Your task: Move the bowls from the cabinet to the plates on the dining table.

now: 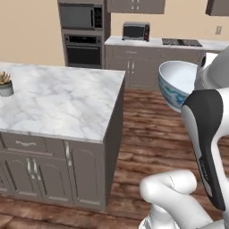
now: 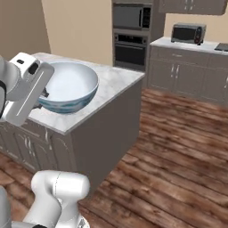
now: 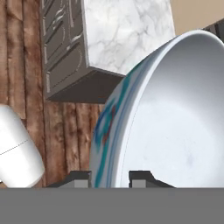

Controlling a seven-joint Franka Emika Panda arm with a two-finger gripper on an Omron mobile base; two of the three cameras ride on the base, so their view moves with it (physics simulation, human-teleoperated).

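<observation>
My gripper [image 3: 111, 177] is shut on the rim of the white bowl with a blue pattern [image 3: 175, 131], with one fingertip [image 3: 78, 178] outside the wall and the other inside. The bowl [image 1: 176, 82] hangs in the air over the wooden floor, to the right of the dining table's marble top [image 1: 67, 100]. From the right base view the bowl [image 2: 71, 87] sits in front of the table's corner [image 2: 116, 82], held at its left rim by the gripper [image 2: 44, 94]. The plates and the olive-tan bowl are out of view. Dark wall cabinets [image 1: 136, 5] hang along the back wall.
A small potted plant [image 1: 5, 83] stands at the table's left. Grey base cabinets [image 1: 49, 172] run under the marble top. Along the back wall are a wall oven [image 1: 82, 49], a toaster oven [image 1: 136, 31] on a counter and a cooktop [image 1: 181, 42]. Open wooden floor [image 2: 178, 151] lies to the right.
</observation>
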